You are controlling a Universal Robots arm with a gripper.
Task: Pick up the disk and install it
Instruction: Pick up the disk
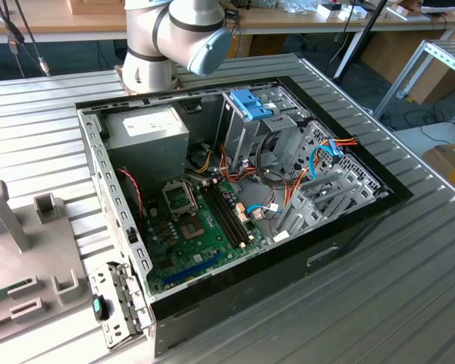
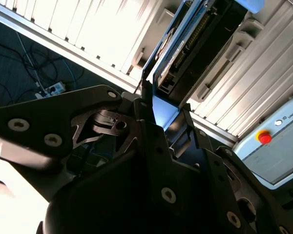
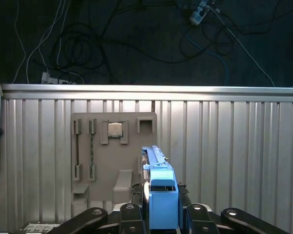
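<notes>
Pinching the disk [image 3: 153, 158] with a finger on each broad face, the pincer [image 3: 160, 197] is pressed together on it in both wrist views. The blue rail end sits between the fingers and the rest of the disk reaches out past the tips. The pick-up looks done, so I judge this to be the carry, with the install not yet made.

Beyond the tips lies a grey parts tray [image 3: 100, 165] on the ribbed table [image 3: 234, 146], with a square chip [image 3: 115, 130] in one pocket. The disk seems to hang clear of the tray, though I cannot tell for sure.

Going from the exterior view's left, the open computer case [image 1: 121, 220] holds a power supply box [image 1: 148, 129], then the circuit board [image 1: 197, 227], then the upright drive cage [image 1: 246, 140] with a blue bracket [image 1: 252, 102] on top.

Seating the disk probably calls for turning it so its rails line up with the cage slot, then a straight, gentle push. The orange and blue cables [image 1: 318, 163] crowd the near and right sides of the cage — they and the case wall are the likeliest things to snag.
</notes>
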